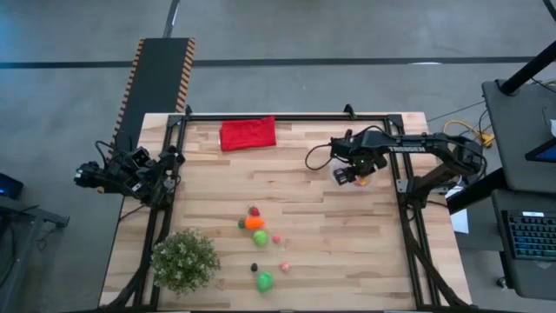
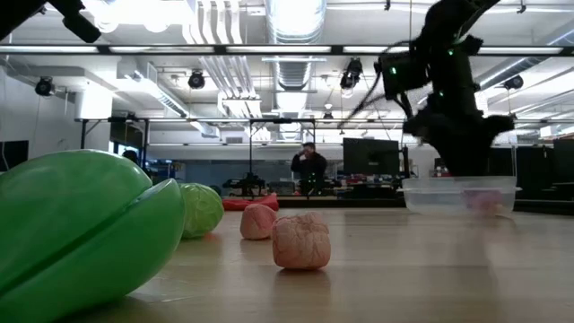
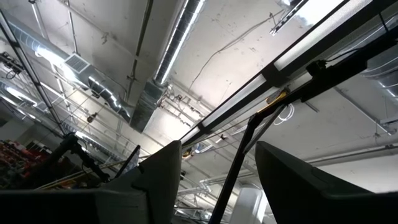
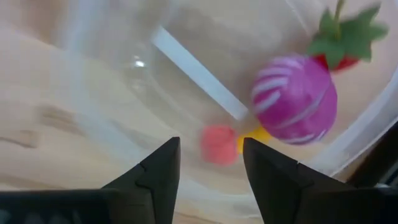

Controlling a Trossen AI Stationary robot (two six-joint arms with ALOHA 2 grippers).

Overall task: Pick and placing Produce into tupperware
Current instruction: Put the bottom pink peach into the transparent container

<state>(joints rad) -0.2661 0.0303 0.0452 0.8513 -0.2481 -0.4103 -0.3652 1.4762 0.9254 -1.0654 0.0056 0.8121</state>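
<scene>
I have the clear round tupperware tub (image 2: 459,194) on the right half of the table, at about two o'clock from the table's centre in the high view, mostly hidden there under the right gripper (image 1: 354,170). Through the right wrist view I see inside it: a magenta striped piece (image 4: 294,98), a red strawberry with a green leafy top (image 4: 343,38) touching it, a small pink-red piece (image 4: 218,144) and a sliver of something yellow (image 4: 254,135) beside that one. The right gripper hangs directly over the tub with its fingers (image 4: 157,171) apart and nothing between them.

The rest of the produce lies loose near the table's centre and toward six o'clock: an orange carrot-like piece (image 1: 254,223) with a small red piece (image 1: 254,210) touching it at twelve o'clock, a green ball (image 1: 260,237) just below it, small pink pieces (image 1: 276,239) (image 1: 284,267), a tiny dark piece (image 1: 254,267), and a larger green piece (image 1: 264,281) nearest the table's front edge.

A red cloth (image 1: 248,134) lies at the far edge, at about eleven o'clock, and a bushy potted plant (image 1: 184,259) stands at seven o'clock.

The left gripper (image 1: 168,164) waits over the table's left edge at nine o'clock, pointing up at the ceiling, fingers (image 3: 158,177) parted and empty.
</scene>
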